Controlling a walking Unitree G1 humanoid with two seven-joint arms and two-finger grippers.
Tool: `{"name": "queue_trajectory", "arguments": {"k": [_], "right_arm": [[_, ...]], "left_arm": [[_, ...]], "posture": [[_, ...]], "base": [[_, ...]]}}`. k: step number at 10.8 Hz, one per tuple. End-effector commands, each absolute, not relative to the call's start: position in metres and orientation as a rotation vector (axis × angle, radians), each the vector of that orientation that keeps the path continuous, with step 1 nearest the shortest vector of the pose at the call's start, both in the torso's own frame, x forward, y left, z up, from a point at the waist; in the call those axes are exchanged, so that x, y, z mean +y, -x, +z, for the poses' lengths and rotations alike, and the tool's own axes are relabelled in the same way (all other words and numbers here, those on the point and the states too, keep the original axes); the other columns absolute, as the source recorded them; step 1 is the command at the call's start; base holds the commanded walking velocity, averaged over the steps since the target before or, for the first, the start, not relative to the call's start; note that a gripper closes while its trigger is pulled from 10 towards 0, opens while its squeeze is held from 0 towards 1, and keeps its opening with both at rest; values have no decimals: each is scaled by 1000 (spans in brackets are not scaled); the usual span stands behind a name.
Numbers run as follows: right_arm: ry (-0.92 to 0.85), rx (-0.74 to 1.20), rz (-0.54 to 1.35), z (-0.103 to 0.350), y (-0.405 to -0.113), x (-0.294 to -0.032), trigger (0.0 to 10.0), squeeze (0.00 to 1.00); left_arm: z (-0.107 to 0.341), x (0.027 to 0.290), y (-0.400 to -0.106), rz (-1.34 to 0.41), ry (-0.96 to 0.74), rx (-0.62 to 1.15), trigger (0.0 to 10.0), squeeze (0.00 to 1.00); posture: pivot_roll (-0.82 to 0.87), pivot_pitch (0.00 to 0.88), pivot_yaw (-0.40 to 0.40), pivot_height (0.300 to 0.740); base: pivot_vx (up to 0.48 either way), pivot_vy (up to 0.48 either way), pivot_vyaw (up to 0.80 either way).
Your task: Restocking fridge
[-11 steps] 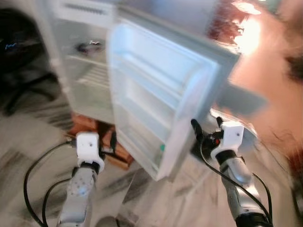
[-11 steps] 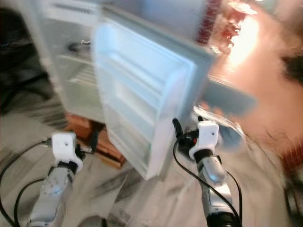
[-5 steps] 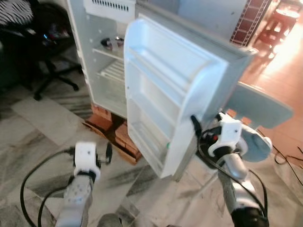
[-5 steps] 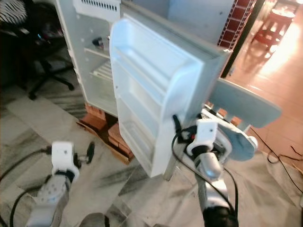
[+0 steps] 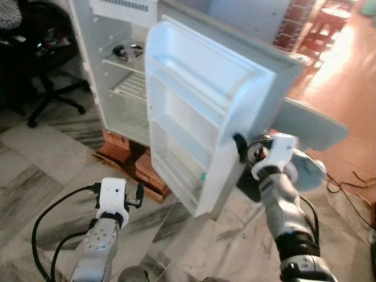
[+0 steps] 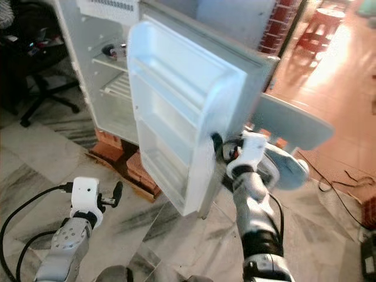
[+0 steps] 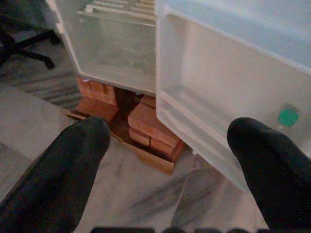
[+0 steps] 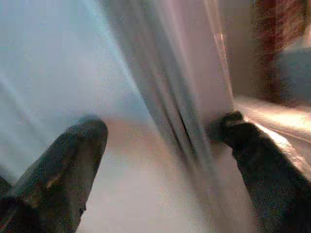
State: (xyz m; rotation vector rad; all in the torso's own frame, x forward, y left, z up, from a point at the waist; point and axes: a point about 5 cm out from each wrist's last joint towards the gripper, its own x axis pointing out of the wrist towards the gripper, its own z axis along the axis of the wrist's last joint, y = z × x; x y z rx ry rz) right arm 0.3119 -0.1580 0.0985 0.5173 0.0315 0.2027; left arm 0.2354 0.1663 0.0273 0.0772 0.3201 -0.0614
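Two black-fingered grippers are raised before a white single-door fridge [image 5: 111, 88] that stands on a stack of red bricks [image 5: 138, 167] on the grey marble floor [image 5: 41, 176]. Its white moulded plastic door [image 5: 200, 111] is swung wide open toward the robot, with bare door shelves down its inner face and a small green sticker [image 5: 202, 176] near its bottom corner.

The right gripper [image 5: 245, 154] is at the free edge of that door, about two thirds of the way down. In the right wrist view the door edge runs between the two fingers [image 8: 73, 155], one on the inner face and the other on the outer side, so the jaws stand well apart and straddle the edge; whether they press on it cannot be told through the blur.

The left gripper [image 5: 140, 194] hangs low, in front of the bricks and short of the door's bottom corner. Its jaws are spread wide with nothing between them, fingers [image 7: 73, 160] framing the bricks and the lowest door shelf.

Inside the fridge cabinet, a small dark object [image 5: 120, 51] lies on the upper wire shelf [image 5: 126, 88]. Left of the fridge stands a black swivel office chair [image 5: 41, 70]; behind the door's outer side sits a pale blue plastic chair [image 5: 311, 126].
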Motion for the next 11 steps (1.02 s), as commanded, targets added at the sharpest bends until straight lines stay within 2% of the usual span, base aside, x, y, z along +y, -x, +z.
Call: {"name": "queue_trajectory", "arguments": {"k": [1,2,3,5,8,10,11], "right_arm": [[-713,-175,731,167,-297,-102,10000,0],[-738,-188,814,174,-288,-98,10000,0],[-777,-163,1003,180,-266,-96,10000,0],[-649,13,973,146,-259,-107,10000,0],[-545,168,1074,120,-233,-113,10000,0],[-441,211,985,100,-238,-117,10000,0],[-406,208,957,97,-242,-118,10000,0]], "left_arm": [[26,163,-235,-83,-85,335,10000,0],[26,163,-235,-84,-86,336,10000,0],[25,164,-235,-87,-88,340,10000,0],[23,163,-236,-95,-93,346,10000,0],[23,165,-235,-91,-96,345,10000,0],[26,171,-237,-53,-98,327,10000,0],[25,166,-236,-113,-76,340,10000,0]], "posture": [[156,26,-67,740],[156,26,-68,740],[154,25,-67,740],[151,23,-64,740],[149,23,-62,740],[152,24,-65,740],[156,28,-66,740]], "base": [[0,0,0],[0,0,0],[0,0,0],[0,0,0],[0,0,0],[0,0,0],[0,0,0]]}}
